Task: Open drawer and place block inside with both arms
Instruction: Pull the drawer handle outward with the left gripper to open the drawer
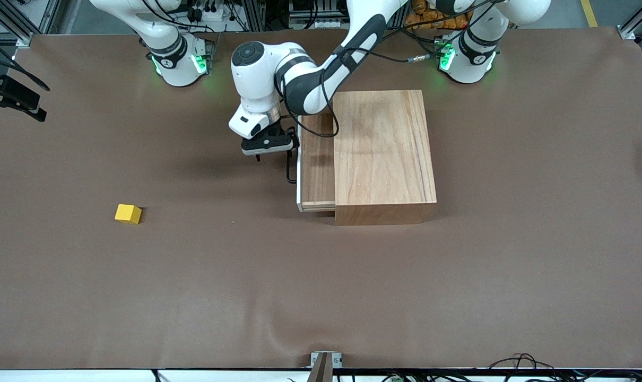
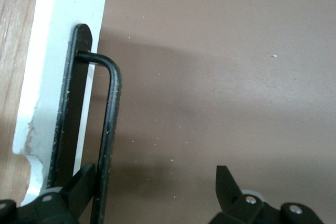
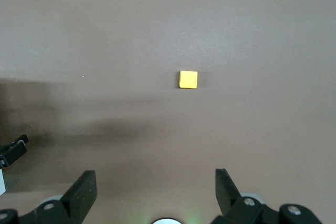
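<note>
The wooden box stands in the middle of the table, toward the robots. Its drawer is slid partly out toward the right arm's end, showing the white front edge and black U-shaped handle. My left gripper is open at the handle. In the left wrist view the handle bar lies between the jaws of my left gripper, against one finger. The yellow block lies on the table toward the right arm's end, nearer the front camera. My right gripper is open and empty high above the block.
The brown table cover spreads wide around the box and block. My black right gripper is held high at the table edge at the right arm's end. Cables run along the edge nearest the front camera.
</note>
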`<move>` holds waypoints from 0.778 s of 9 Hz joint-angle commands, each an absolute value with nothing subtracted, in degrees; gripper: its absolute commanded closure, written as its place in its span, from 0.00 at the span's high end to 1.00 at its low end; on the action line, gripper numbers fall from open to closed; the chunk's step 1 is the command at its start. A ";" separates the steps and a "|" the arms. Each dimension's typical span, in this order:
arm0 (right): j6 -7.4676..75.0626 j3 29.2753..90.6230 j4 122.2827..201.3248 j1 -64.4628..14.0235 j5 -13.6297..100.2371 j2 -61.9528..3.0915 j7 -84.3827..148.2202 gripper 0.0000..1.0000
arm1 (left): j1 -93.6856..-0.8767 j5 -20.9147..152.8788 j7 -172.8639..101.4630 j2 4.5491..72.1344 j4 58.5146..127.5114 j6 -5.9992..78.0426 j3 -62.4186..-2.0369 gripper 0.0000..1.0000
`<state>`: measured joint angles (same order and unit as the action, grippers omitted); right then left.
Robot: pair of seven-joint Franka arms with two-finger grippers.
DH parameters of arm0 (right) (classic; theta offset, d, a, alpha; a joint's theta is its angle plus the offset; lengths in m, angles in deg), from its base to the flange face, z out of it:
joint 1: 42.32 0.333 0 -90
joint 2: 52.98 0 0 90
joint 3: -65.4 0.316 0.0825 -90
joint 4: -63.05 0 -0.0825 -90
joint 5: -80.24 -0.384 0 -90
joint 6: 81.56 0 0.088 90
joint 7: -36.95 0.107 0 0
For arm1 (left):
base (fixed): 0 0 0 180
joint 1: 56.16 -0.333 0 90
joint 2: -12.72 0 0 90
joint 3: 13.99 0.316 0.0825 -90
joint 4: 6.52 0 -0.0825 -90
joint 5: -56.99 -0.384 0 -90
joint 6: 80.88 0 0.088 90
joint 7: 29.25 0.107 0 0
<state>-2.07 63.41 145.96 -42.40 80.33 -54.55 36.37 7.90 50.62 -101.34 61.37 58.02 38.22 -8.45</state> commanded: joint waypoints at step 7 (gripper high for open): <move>-2.81 63.90 144.78 -43.81 79.98 -54.04 36.95 1.00 | 7.83 53.21 -102.20 62.91 55.26 42.08 -8.45 1.00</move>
